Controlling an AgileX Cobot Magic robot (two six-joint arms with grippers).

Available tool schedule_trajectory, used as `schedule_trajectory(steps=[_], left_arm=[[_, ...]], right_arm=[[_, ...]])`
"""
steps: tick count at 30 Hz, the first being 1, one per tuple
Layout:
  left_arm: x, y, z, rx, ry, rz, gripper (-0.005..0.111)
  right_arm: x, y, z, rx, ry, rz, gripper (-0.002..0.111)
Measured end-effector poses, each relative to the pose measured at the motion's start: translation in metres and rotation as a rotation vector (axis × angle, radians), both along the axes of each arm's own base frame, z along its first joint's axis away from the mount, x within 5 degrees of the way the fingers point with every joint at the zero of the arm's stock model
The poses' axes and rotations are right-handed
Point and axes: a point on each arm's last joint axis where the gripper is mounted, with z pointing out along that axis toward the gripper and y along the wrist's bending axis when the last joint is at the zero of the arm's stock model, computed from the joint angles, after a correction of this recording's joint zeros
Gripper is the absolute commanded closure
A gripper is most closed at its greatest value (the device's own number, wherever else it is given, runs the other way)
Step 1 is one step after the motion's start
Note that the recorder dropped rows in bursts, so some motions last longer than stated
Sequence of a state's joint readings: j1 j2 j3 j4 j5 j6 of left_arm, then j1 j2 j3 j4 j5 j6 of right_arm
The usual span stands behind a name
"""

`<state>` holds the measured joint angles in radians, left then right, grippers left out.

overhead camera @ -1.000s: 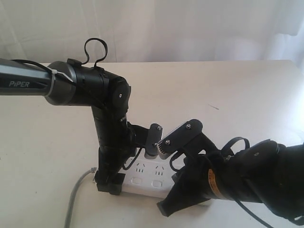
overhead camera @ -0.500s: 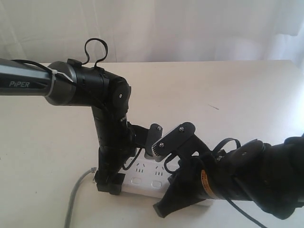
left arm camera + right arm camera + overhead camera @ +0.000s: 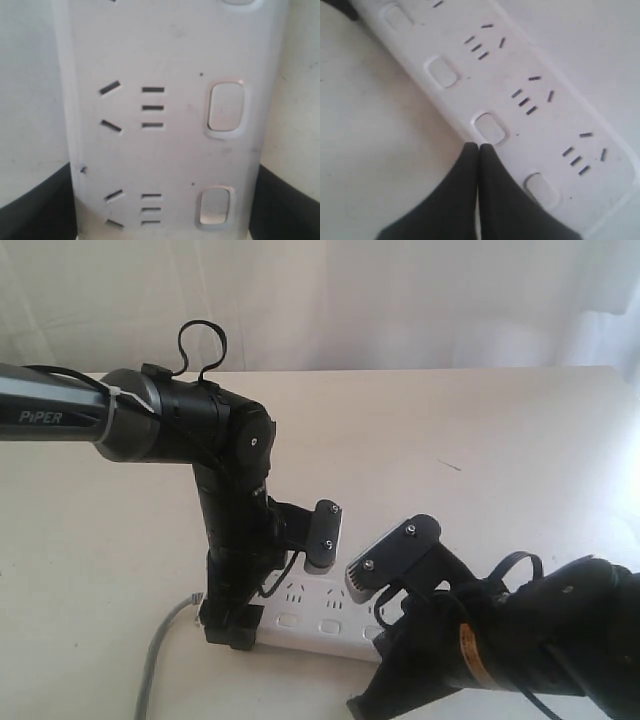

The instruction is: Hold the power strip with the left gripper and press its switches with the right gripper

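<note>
Beige tbl (image 3: pixel 500 440) w/ curtain (image 3: pixel 400 300) (white)

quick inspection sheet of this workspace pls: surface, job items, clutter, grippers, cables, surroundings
surface: pale table, one small dark mark
job's things: power strip lies flat, sockets up; switches in a row along one long edge
clutter: nothing seen
grippers: left gripper clamps the strip across its width at the cord end; right gripper has jaws shut, tips at the strip's edge beside a switch, not on it
cables: grey cord leaves the strip's left end; black cable loops above the left arm
surroundings: white curtain behind the table
</note>
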<state>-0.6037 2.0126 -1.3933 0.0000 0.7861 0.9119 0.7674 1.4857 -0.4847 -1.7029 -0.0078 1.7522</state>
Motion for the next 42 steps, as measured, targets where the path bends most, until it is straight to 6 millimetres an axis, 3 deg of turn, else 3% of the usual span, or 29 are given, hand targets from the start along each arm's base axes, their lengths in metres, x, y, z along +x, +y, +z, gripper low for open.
schedule_trajectory(steps=[5,21,42], left_arm=[[0.0,0.0,0.0,0.001,0.004,0.028,0.107],[0.003,0.007,0.0,0.016,0.017,0.104,0.107],[0.003,0.008,0.0,0.02,0.018,0.123,0.107]], right_arm=[[-0.006,-0.006,0.022,0.065,-0.065,-0.001,0.108],[0.0,-0.025,0.014,-0.051,-0.157,-0.141,0.108],[0.017,-0.009,-0.005,-0.079,-0.084,-0.173,0.108]])
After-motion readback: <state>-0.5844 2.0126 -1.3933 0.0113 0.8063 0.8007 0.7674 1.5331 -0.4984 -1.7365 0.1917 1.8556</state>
